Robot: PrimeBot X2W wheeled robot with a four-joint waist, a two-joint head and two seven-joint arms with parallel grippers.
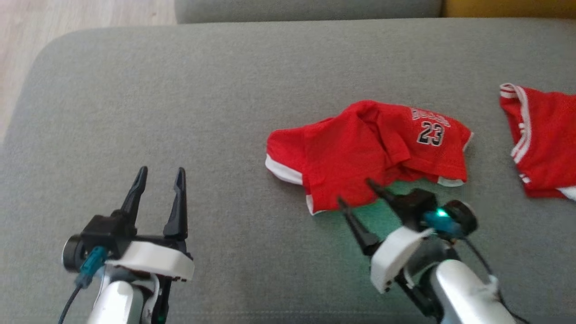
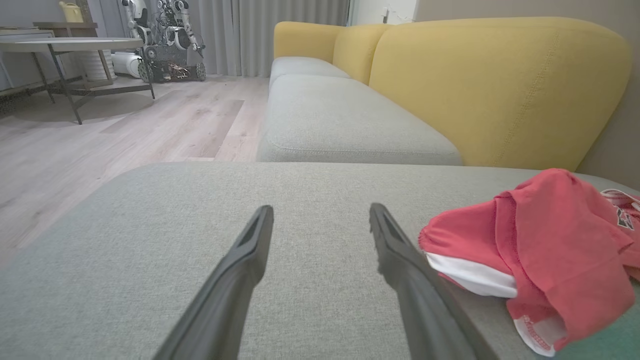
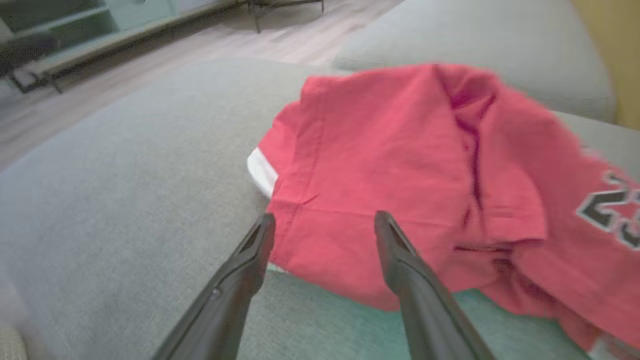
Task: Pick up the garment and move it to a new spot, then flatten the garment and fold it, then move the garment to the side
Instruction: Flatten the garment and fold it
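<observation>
1. While the crumpled red fabric jersey [image 1: 369,148] with white trim and a number 23 lies heaped on the grey woven sofa cushion [image 1: 180,90], the right fingers [image 3: 415,280] stand spread wide with their tips at the jersey's near hem, pinching nothing
2. The left fingers [image 2: 240,265] are likewise spread and empty, well apart from the jersey on its left side, over bare cushion
3. By the look of it the pick-up is not yet made. The nearest risk is closing on a single thin layer of the hem, so the jersey trails, unrolls or slips free when lifted
4. Because the jersey is bunched in several folds, a deep pinch could catch two layers together and make the flattening harder
5. Pressing down too far could drive the tips into the soft cushion and snag its weave rather than the cloth
6. A second red garment with white stripes [image 1: 540,135] lies to the jersey's right, apart from it, and carrying the jersey that way could drag or cover it
</observation>
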